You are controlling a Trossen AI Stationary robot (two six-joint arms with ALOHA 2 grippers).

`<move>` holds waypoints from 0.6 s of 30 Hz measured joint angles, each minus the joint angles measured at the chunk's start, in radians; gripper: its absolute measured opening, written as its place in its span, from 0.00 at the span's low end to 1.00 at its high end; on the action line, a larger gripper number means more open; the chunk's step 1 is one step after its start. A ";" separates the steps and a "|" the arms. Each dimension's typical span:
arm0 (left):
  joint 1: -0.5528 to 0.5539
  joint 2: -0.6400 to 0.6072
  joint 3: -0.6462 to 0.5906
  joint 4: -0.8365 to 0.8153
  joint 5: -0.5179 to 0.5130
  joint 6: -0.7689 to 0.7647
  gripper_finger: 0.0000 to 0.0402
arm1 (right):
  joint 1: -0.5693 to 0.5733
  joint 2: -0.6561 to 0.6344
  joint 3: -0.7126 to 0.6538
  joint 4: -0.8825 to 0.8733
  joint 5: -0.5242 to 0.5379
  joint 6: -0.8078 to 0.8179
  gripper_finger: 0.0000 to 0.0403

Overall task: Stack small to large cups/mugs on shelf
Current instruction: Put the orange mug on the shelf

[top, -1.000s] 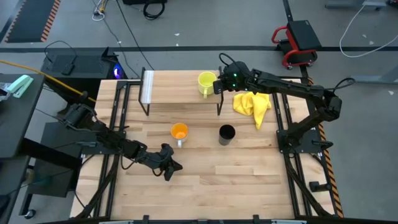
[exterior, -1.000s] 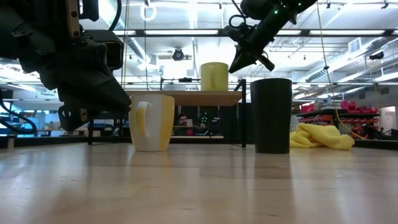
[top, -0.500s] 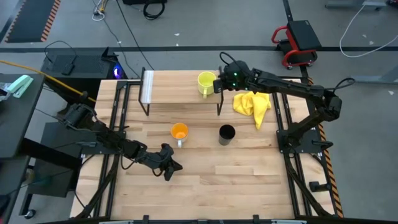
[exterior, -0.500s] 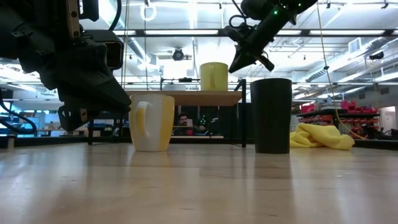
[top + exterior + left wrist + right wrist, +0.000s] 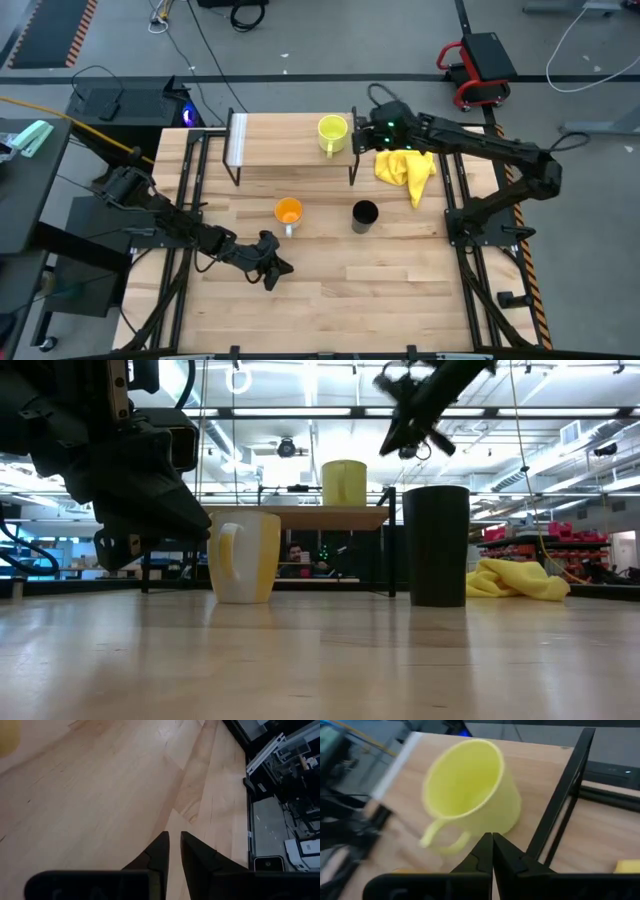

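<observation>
The yellow-green mug (image 5: 332,130) (image 5: 470,790) stands upright by its base at the right end of the shelf (image 5: 285,145) (image 5: 300,517), its handle (image 5: 442,837) toward the near side. My right gripper (image 5: 361,138) (image 5: 492,840) hovers shut just right of and above this mug, apart from it. On the tabletop in front of the shelf stand the orange-inside mug (image 5: 288,212) (image 5: 243,555) and the black cup (image 5: 365,214) (image 5: 437,545). My left gripper (image 5: 270,262) (image 5: 173,840) waits slightly open, low over the near middle of the table.
A crumpled yellow cloth (image 5: 405,167) (image 5: 515,580) lies on the table right of the shelf, under my right arm. The shelf's black leg (image 5: 560,805) stands close beside my right gripper. The shelf top left of the yellow-green mug is bare wood.
My right gripper has risen and drawn back from the yellow-green mug toward the table's right edge. The mug stays where it was on the shelf.
</observation>
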 joint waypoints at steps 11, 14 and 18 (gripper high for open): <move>0.012 -0.039 0.000 0.095 0.002 0.000 0.11 | 0.222 -0.209 0.000 -0.016 0.021 0.076 0.04; 0.040 -0.091 0.000 0.089 0.002 0.001 0.11 | 0.293 -0.231 0.000 -0.066 0.087 0.083 0.04; 0.082 -0.208 0.000 0.071 0.002 0.059 0.09 | 0.378 -0.239 0.000 -0.161 0.148 0.123 0.06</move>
